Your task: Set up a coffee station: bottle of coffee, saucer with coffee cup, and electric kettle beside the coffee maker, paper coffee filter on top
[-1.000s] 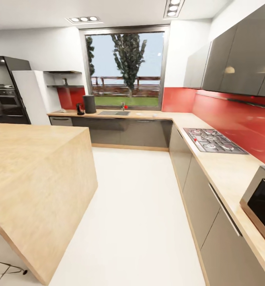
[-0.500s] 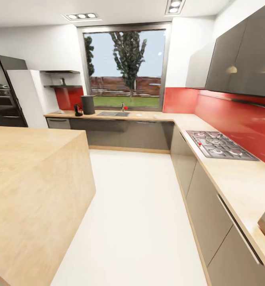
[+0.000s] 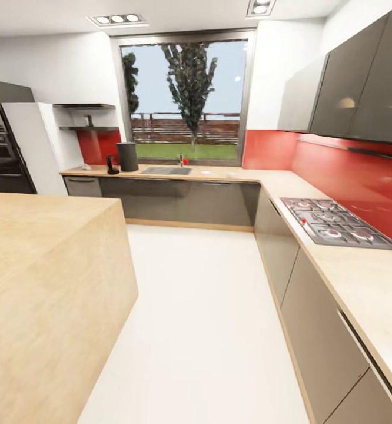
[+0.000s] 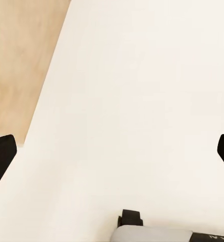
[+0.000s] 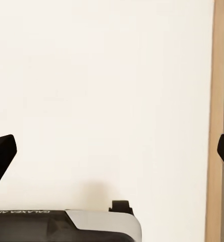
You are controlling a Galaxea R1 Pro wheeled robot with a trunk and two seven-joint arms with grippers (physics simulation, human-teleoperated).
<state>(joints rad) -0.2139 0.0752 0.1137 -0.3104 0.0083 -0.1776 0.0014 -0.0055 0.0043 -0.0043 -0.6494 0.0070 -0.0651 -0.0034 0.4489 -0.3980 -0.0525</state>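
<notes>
Far across the white floor (image 3: 208, 306), a tan countertop (image 3: 243, 174) over dark grey cabinets, bending along the red wall at right. On its far run: coffee maker (image 3: 127, 156) upright, kettle (image 3: 112, 165) just beside it, steel sink (image 3: 166, 171) set in under the window, two small white items (image 3: 206, 172) past the sink, too small to tell. On the right run: gas hob (image 3: 337, 222). Nearer left, a wood island (image 3: 37, 253), top bare. Small shelves (image 3: 90, 127) on the far wall.
</notes>
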